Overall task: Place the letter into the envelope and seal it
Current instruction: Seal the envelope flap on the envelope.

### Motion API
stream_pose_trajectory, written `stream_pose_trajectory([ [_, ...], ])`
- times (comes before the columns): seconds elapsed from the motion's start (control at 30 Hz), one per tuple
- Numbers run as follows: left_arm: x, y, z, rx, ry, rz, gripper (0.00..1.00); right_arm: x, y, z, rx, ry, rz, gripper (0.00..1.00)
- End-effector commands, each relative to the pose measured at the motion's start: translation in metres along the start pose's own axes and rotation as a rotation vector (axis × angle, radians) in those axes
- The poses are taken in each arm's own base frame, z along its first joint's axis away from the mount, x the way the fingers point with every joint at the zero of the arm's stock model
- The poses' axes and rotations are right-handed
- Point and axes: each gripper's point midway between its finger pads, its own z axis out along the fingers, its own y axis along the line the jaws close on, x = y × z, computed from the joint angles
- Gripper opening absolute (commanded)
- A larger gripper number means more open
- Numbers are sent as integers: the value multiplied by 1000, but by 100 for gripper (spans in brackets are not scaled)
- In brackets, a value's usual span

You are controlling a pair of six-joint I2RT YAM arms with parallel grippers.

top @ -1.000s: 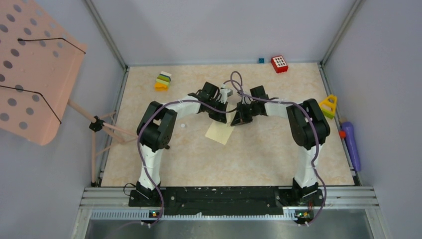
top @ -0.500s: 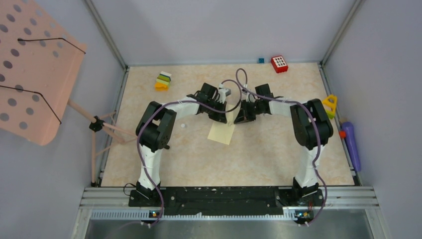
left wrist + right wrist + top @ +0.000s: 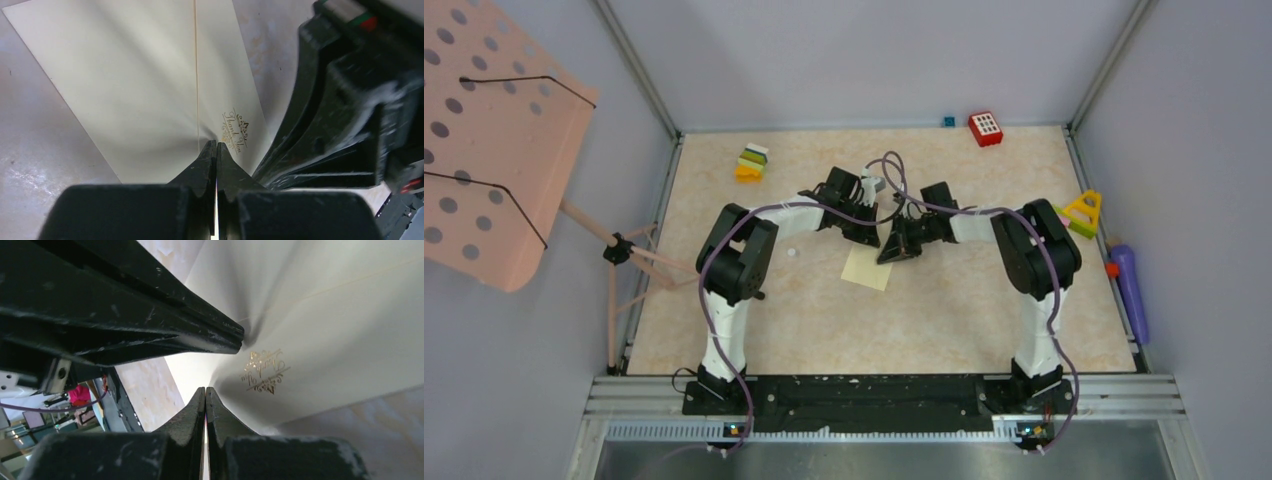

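Observation:
The pale yellow envelope (image 3: pixel 867 270) lies flat mid-table, its gold "Thank You" mark (image 3: pixel 236 131) showing in both wrist views. My left gripper (image 3: pixel 873 238) is shut, its tips (image 3: pixel 216 146) resting on the envelope (image 3: pixel 135 85) at a straight paper edge (image 3: pixel 195 70). My right gripper (image 3: pixel 887 256) is also shut, tips (image 3: pixel 205 390) on the envelope (image 3: pixel 330 305) beside the mark, a short way from the left gripper (image 3: pixel 239 337). Neither has anything between its fingers. The letter is not in view.
Stacked coloured blocks (image 3: pixel 751 162) sit at the back left. A red block (image 3: pixel 985 128) and a small blue cube (image 3: pixel 948 121) lie at the back. A yellow triangle toy (image 3: pixel 1083 212) and a purple object (image 3: pixel 1130 285) are at the right edge. A pink perforated board (image 3: pixel 494 140) stands to the left.
The right gripper has swung left and nearer, coming down onto the envelope's right part close to the left gripper. The left gripper has stayed put.

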Motion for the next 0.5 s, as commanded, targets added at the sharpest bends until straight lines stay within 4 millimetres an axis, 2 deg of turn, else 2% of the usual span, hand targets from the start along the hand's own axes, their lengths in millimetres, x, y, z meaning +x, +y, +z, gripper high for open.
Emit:
stream_pose_trajectory([
  [0.0, 40, 18, 7, -80, 101, -50, 0, -10, 5, 19, -11, -16, -22, 0],
  [0.23, 39, 19, 6, -80, 96, -50, 0, -11, -18, 27, 71, -23, 18, 0],
  [0.47, 40, 19, 6, -84, 97, -51, 0, -23, -14, 24, 41, -61, 23, 0],
])
